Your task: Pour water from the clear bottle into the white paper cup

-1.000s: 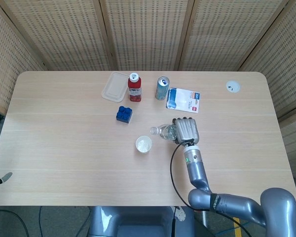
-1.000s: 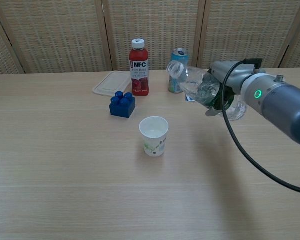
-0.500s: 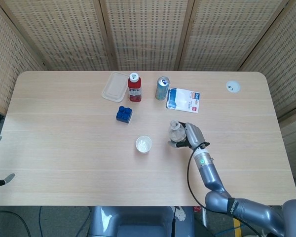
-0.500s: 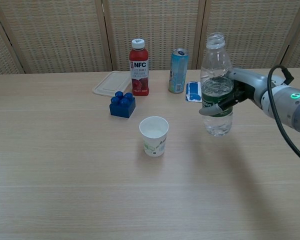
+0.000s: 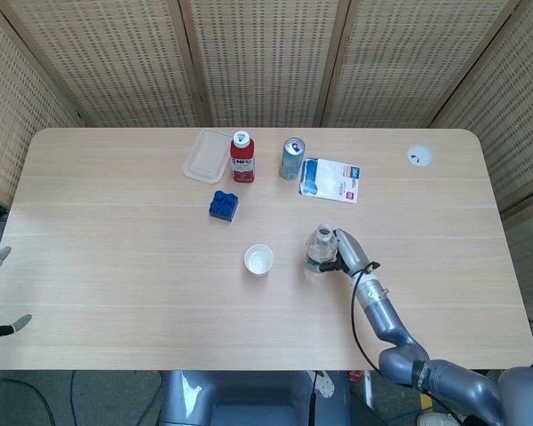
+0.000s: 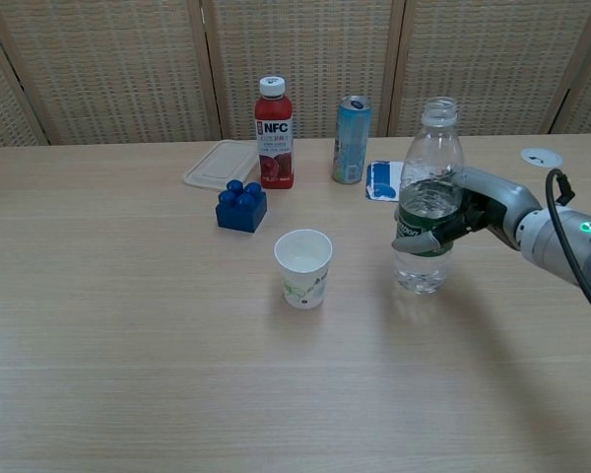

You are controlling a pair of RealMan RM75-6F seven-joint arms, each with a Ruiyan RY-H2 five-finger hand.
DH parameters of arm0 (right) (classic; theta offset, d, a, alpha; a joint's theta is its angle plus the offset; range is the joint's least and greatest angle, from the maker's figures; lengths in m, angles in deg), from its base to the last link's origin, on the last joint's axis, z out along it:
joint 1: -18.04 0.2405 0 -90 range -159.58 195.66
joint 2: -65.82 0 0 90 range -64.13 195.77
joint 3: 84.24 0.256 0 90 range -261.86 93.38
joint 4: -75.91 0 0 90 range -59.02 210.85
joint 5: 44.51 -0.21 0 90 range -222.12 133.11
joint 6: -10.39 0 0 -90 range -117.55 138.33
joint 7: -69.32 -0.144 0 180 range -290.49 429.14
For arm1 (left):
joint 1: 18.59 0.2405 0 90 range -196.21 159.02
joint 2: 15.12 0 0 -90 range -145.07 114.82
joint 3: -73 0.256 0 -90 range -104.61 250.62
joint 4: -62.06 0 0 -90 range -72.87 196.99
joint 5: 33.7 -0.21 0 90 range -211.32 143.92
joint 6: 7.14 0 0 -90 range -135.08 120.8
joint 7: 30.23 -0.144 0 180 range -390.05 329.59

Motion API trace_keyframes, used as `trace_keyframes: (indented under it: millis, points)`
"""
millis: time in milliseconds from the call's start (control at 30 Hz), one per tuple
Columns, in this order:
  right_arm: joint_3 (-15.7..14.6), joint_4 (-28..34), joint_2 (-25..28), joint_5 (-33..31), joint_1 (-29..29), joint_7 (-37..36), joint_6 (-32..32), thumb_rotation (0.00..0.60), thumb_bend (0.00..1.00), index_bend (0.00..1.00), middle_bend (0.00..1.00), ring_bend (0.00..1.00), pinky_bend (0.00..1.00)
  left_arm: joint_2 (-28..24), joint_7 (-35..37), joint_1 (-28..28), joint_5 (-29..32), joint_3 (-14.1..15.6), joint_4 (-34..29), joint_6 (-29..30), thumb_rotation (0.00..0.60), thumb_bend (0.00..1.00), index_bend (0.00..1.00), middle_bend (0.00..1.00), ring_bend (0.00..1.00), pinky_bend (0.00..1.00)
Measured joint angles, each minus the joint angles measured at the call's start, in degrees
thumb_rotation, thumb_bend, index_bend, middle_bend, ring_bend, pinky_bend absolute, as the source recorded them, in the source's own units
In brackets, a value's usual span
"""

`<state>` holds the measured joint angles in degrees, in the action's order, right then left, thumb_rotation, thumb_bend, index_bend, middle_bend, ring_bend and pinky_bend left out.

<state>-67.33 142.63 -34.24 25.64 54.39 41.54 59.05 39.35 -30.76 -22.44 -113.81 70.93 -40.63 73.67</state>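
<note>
Woven screens back a pale wooden table (image 6: 128, 374). Right of centre, the clear bottle (image 6: 426, 197) is held upright just above it, its long axis vertical and its uncapped mouth pointing up. Reaching in low from the right, the right hand (image 6: 465, 211) wraps the bottle's middle. Just left sits the white paper cup (image 6: 303, 267), upright. Only the left hand's fingertips (image 5: 2, 293) peek in at the near left edge; they are spread apart.

Bright, even light; sharp focus, soft faint shadows.
</note>
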Motion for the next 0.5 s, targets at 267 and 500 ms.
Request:
trace_keyframes:
  millis: [267, 500]
  points:
    - [-0.8, -3.2, -2.4, 2.2, 0.3, -2.0, 1.9, 0.600, 0.56, 0.58, 0.60, 0.44, 0.35, -0.1, 0.4, 0.0, 0.0, 0.1, -0.1, -0.1, 0.600, 0.05, 0.00, 0.00, 0.00, 0.00]
    - [-2.2, -5.9, -3.4, 3.6, 0.7, -3.7, 1.2, 0.600, 0.44, 0.51, 0.41, 0.28, 0.23, -0.6, 1.3, -0.1, -0.5, 0.5, -0.2, -0.7, 0.600, 0.05, 0.00, 0.00, 0.00, 0.00]
